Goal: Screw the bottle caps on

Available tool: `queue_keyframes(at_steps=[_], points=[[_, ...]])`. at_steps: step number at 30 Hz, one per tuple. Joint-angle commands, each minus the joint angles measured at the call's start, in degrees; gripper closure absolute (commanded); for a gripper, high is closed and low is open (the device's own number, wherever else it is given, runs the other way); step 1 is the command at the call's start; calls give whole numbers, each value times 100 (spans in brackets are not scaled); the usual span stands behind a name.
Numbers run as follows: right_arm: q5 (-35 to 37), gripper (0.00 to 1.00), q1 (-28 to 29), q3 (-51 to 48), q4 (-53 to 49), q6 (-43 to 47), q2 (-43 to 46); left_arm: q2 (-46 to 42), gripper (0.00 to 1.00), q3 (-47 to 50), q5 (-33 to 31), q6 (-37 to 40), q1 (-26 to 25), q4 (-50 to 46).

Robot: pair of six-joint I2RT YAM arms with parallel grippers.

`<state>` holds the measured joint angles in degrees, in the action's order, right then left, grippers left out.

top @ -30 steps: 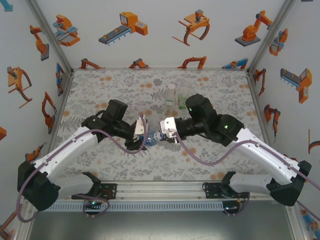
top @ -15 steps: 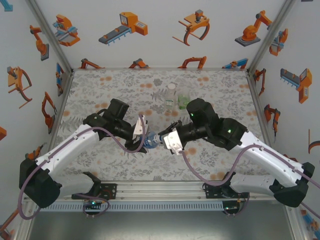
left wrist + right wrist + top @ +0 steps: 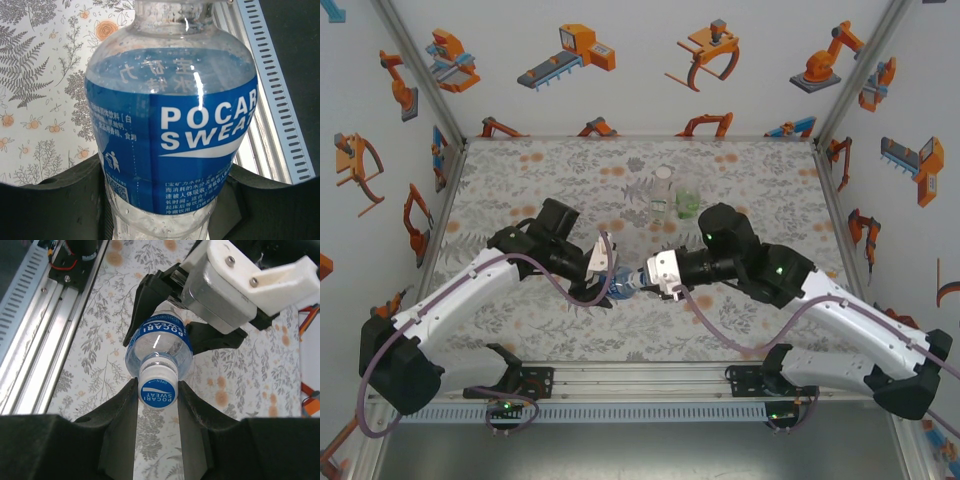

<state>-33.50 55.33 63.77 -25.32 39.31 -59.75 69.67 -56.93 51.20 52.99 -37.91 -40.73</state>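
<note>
Well above the table's near middle, my left gripper (image 3: 613, 278) is shut on a clear bottle with a blue label (image 3: 172, 132), its jaws pressed against the bottle's lower body (image 3: 623, 288). The bottle lies tilted, neck toward the right arm. A white cap with a blue top (image 3: 158, 390) sits on that neck, and my right gripper (image 3: 158, 395) is shut on it, one dark finger (image 3: 120, 412) on each side. In the right wrist view the bottle (image 3: 160, 342) runs away from the cap into the left gripper's black jaws and white housing (image 3: 235, 282).
Two more bottles stand upright at the back middle: a clear one with a white-and-green label (image 3: 662, 196) and a green-tinted one (image 3: 686, 204). The metal rail (image 3: 640, 380) runs along the near edge. Patterned walls close the sides and back.
The right wrist has turned about the cap, its white connector block swinging round the gripper axis. The left arm and the bottle have stayed put.
</note>
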Motion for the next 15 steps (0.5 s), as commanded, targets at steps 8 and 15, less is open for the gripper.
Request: queue_keyframes(at_steps=[8,15], points=[[1038,100,45,-1212,1890,-3717,501,-332,100,-72,381,-3,-15,465],[2544,100,43,-1609,2331,-6867,558,-490,100,67,236,-277,-6,836]])
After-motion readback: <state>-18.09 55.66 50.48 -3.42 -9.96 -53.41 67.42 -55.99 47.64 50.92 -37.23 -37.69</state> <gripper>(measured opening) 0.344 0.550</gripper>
